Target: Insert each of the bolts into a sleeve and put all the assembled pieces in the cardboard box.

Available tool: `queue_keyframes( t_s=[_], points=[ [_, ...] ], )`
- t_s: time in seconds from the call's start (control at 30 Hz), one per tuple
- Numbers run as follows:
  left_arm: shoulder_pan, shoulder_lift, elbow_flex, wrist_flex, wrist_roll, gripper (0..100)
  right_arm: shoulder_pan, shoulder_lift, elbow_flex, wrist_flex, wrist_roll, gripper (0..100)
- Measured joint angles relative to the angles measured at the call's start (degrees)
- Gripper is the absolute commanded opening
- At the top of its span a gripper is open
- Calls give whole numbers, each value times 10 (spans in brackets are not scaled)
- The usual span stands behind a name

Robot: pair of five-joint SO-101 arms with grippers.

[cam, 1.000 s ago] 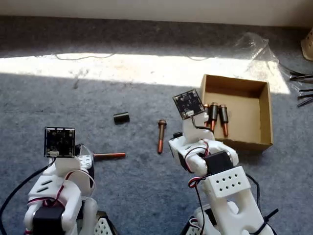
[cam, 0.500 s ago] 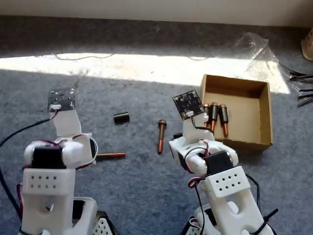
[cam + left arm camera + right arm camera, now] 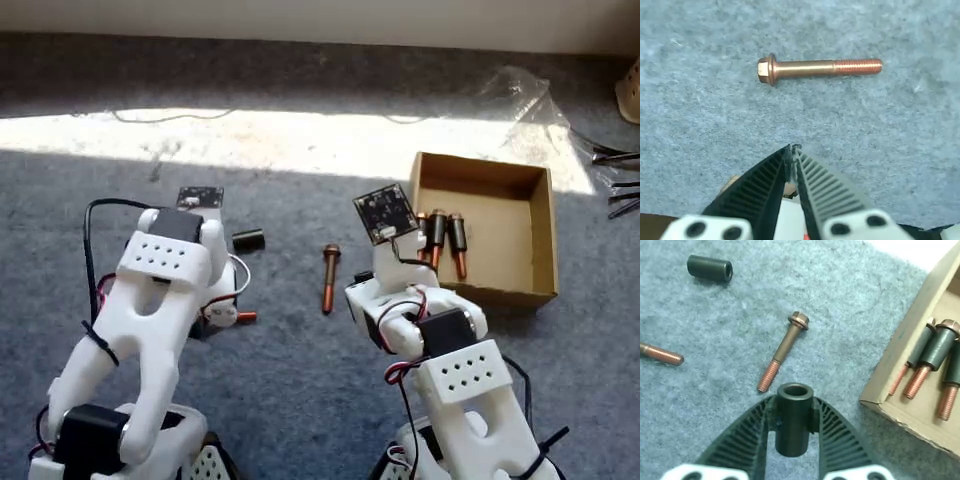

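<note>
On the grey carpet (image 3: 700,110), the left gripper (image 3: 792,150) is fully closed on nothing, near a copper bolt (image 3: 820,67). The right gripper (image 3: 793,407) clamps a black sleeve (image 3: 793,432), near a second bolt (image 3: 784,351). A loose sleeve (image 3: 710,267) lies farther away. Three assembled pieces (image 3: 935,352) lie inside the cardboard box (image 3: 912,419)

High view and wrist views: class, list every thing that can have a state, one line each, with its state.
Left tool: shut, empty.
Right tool: shut on the held sleeve.
Held sleeve: no bolt in it.
Loose sleeve: on its side, no bolt.
Left bolt: lying bare.
Middle bolt: lying bare.
Box: open, three assembled pieces inside.
</note>
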Motion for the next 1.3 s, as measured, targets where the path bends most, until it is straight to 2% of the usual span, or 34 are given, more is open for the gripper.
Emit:
queue_keyframes(
  t_s=[0.23,0.5,0.73,1.13,1.3],
  points=[
    [12,8,0,-19,0,28,0,0,0,0,0,5],
    [11,8,14,-78,9,44,0,0,0,0,0,5],
    [11,8,14,-90,128,168,0,0,0,0,0,5],
    [13,8,38,-92,338,168,0,0,0,0,0,5],
    [12,8,99,-160,396,168,0,0,0,0,0,5]
  ],
)
